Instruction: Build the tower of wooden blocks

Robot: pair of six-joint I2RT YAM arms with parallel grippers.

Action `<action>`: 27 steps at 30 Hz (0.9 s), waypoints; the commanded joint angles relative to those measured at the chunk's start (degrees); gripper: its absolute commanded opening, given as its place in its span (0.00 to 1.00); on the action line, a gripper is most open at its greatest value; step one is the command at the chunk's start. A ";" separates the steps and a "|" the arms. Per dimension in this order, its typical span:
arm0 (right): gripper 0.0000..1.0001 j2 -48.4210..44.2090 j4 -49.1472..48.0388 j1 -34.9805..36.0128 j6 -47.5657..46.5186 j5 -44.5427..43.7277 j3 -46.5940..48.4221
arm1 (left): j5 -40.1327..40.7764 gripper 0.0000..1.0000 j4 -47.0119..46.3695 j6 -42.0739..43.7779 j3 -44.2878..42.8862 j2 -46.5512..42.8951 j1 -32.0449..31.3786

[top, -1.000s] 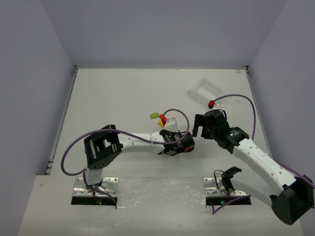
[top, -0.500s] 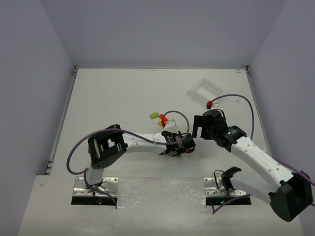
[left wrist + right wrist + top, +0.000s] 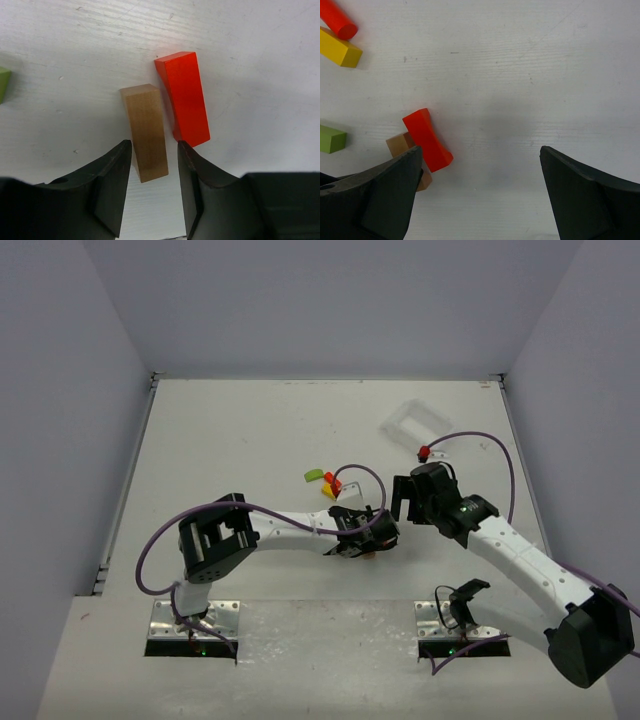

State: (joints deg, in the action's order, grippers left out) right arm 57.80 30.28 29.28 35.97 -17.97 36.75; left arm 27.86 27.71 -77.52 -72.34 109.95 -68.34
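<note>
In the left wrist view a plain tan block lies flat on the table with a red block lying beside it on the right. My left gripper is open a little, its jaws on either side of the tan block's near end, with a gap on the right side. A green block shows at the left edge. My right gripper is wide open and holds nothing; the red block and tan block lie by its left finger. From above, the left gripper covers those two blocks.
A yellow block, a red cylinder and a green block lie loose further left; from above they form a small cluster. A white tray sits at the back right. The right gripper hovers close to the left one.
My left gripper's jaws have parted, letting go of the tan block, which now rests on the table. The right arm has hardly moved.
</note>
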 commanded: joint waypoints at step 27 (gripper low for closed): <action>0.99 -3.42 10.20 -0.27 3.53 1.04 1.00 | 8.72 0.87 -4.60 9.27 12.83 -19.27 8.82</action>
State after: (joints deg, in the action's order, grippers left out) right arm 57.26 34.06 29.21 35.75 -16.34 36.80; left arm 34.03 26.49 -73.09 -63.73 98.19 -65.81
